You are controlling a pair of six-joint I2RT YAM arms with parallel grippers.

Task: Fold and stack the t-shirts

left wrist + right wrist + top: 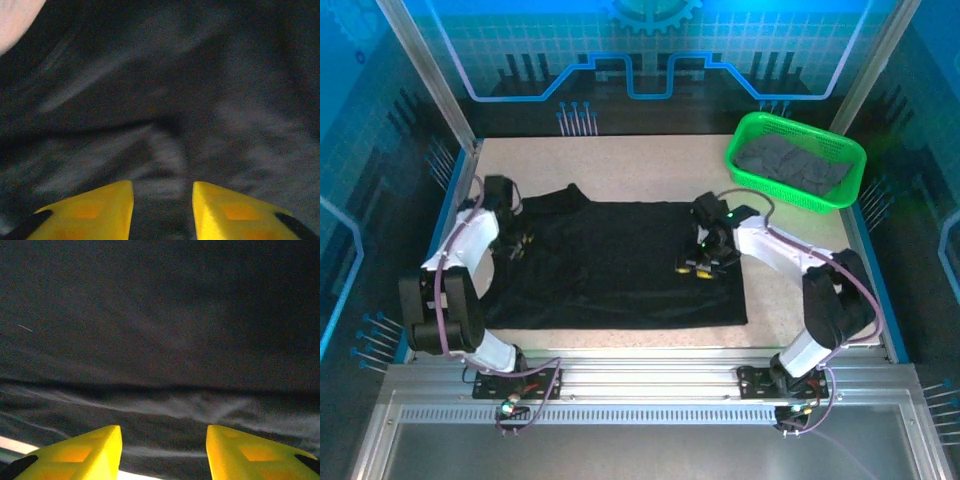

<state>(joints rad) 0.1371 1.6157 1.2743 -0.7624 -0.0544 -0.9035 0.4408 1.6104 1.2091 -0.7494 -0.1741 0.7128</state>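
Observation:
A black t-shirt [620,265] lies spread flat across the middle of the table, partly folded, with a sleeve sticking out at the back left. My left gripper [516,246] hovers over its left edge. In the left wrist view its yellow fingers [107,207] stand apart above wrinkled black cloth [165,100], with nothing between them. My right gripper [699,267] sits over the shirt's right part. Its jaws are open in the right wrist view, just above a fold line in the cloth [165,390]. Dark grey t-shirts [790,163] lie in the basket.
A bright green mesh basket [848,186] stands at the back right corner. Bare light tabletop [650,165] runs behind the shirt and to its right. A strip of table shows at the left wrist view's top-left corner [12,20]. Metal rails border the near edge.

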